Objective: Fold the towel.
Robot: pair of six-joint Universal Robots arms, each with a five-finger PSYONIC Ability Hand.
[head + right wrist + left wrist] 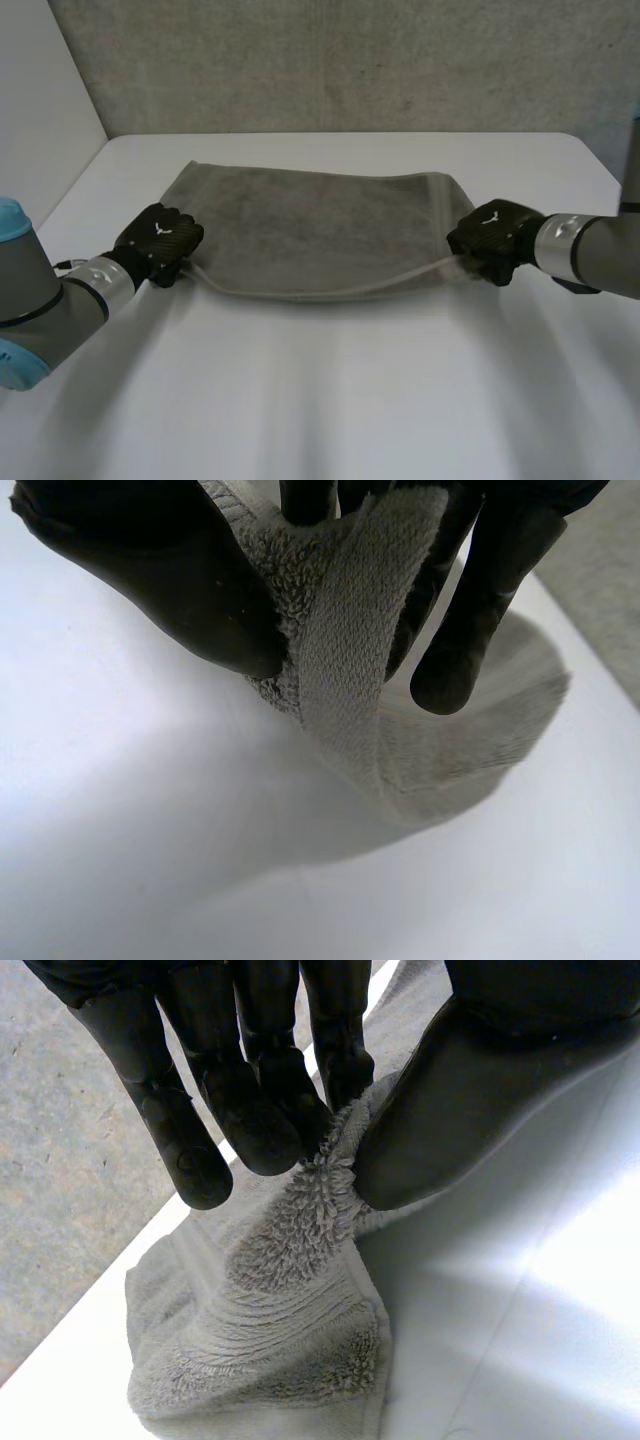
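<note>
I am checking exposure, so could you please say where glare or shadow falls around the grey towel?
Left wrist view: bright glare on the white table beside the grey towel pinched by the left hand; right wrist view: soft shadow under the towel corner the right hand pinches; head view: towel evenly lit.

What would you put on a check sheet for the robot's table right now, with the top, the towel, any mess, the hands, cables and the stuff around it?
Surface: white table, with the towel lying toward its far side.
Job's things: one grey towel, spread on the table, its near edge running from hand to hand.
Clutter: nothing seen.
Hands: left hand pinches the towel's near left corner between fingers and thumb; right hand pinches the near right corner the same way.
Cables: nothing seen on the table.
Surroundings: rough grey wall behind the table.
</note>
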